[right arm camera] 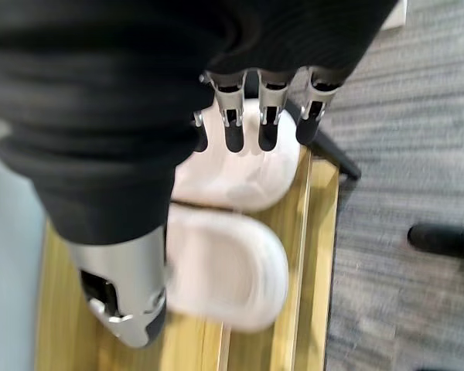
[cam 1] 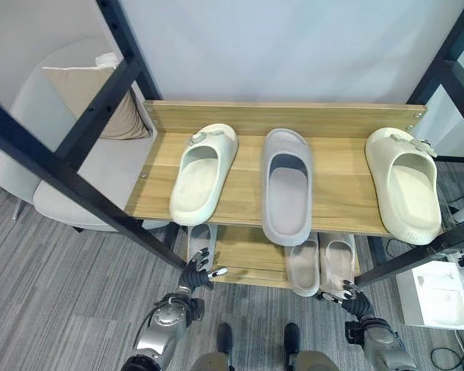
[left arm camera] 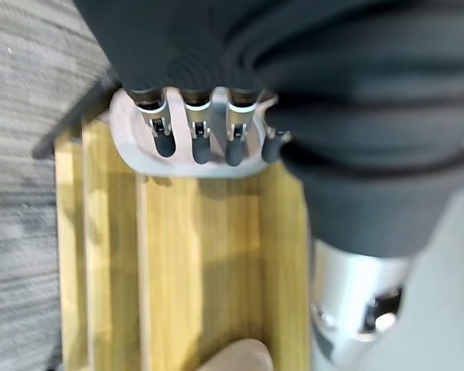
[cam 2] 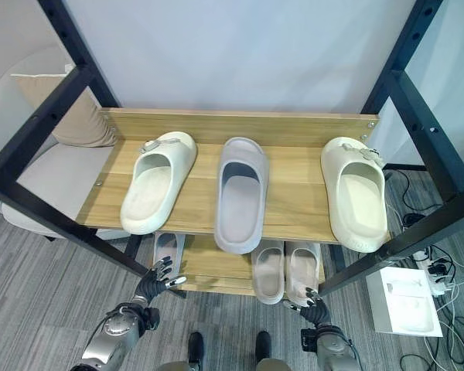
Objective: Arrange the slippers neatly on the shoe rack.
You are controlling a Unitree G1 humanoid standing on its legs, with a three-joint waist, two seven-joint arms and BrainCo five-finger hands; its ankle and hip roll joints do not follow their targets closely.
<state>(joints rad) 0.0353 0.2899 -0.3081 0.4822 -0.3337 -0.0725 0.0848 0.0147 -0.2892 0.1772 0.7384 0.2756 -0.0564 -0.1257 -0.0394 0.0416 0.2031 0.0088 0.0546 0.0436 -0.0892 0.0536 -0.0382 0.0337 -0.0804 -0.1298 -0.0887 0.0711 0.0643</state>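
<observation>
The wooden shoe rack's top shelf (cam 1: 340,197) carries a cream slipper (cam 1: 203,174) at the left, a grey slipper (cam 1: 287,185) in the middle and another cream slipper (cam 1: 404,184) at the right. On the lower shelf (cam 1: 240,259) a pale grey slipper (cam 1: 200,239) lies at the left and two pinkish slippers (cam 1: 302,267) (cam 1: 339,263) lie side by side at the right. My left hand (cam 1: 195,272) hovers open at the pale slipper's (left arm camera: 139,147) heel. My right hand (cam 1: 348,297) is open just above the right pinkish slipper's (right arm camera: 240,174) heel, holding nothing.
Black frame bars (cam 1: 69,166) cross diagonally in front of the rack on both sides. A light chair with a beige cushion (cam 1: 93,100) stands at the left. A white box (cam 1: 441,297) lies on the grey carpet at the right.
</observation>
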